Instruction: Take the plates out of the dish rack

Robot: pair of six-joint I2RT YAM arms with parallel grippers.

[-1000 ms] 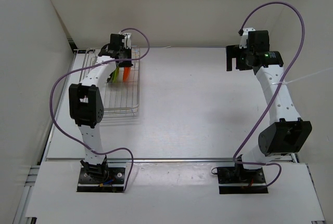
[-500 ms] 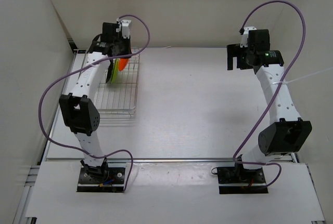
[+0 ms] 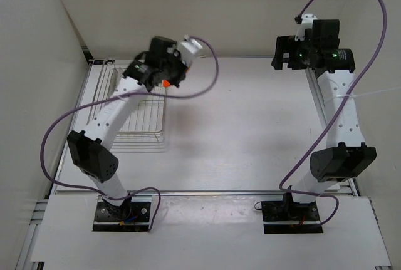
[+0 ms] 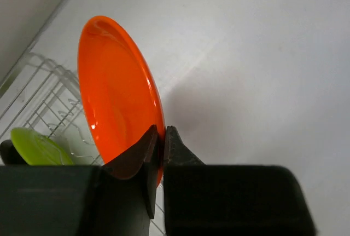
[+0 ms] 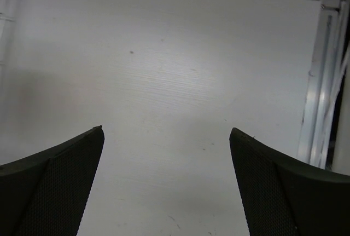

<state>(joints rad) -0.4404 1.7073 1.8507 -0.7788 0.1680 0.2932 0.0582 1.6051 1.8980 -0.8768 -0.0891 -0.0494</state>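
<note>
Orange plate (image 4: 117, 99) — pinched at its rim between the nearly closed jaws of the left gripper (image 4: 159, 133), standing on edge beyond the fingertips, apparently raised off the dish rack (image 4: 38, 88) to the gripper's left. The grip covers only a sliver of glossy rim — a fast swing could let the plate pivot or slip onto the table (image 4: 262, 72). Lime green plate (image 4: 35, 147) sits in the rack beside the fingers; a low pass might clip it. Right gripper (image 5: 167, 132) hangs wide, empty.
</note>
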